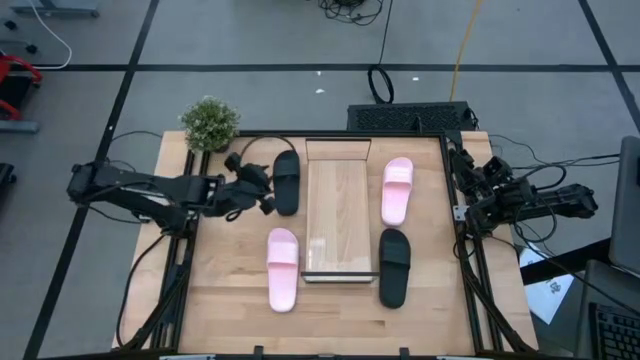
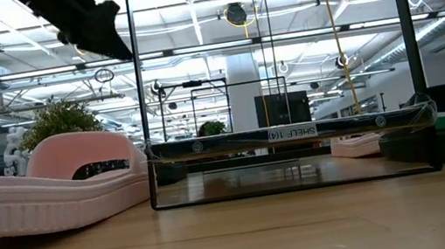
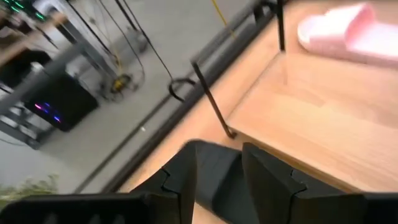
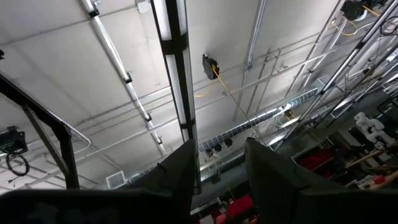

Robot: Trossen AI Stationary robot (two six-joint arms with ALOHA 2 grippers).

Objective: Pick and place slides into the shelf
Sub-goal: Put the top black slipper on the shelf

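Four slides lie sole-down on the table around the shelf (image 1: 340, 210), a narrow wood-toned rack at the table's middle. A black slide (image 1: 286, 182) and a pink slide (image 1: 283, 268) are to its left. Another pink slide (image 1: 397, 190) and another black slide (image 1: 393, 266) are to its right. My left gripper (image 1: 262, 192) is open just left of the far-left black slide. In the left wrist view that black slide (image 3: 214, 186) shows between the open fingers of the left gripper (image 3: 217, 155). The low view shows the left gripper (image 2: 92, 20) raised well above the table. My right gripper (image 4: 221, 165) is open at the table's right edge (image 1: 470, 195) and points up at the ceiling.
A potted plant (image 1: 209, 124) stands at the table's far left corner. Cables loop behind the far-left black slide (image 1: 255, 150). In the low view the near pink slide (image 2: 47, 190) is on the left and the shelf (image 2: 290, 132) in the middle. Bare wood (image 1: 340, 310) lies along the near edge.
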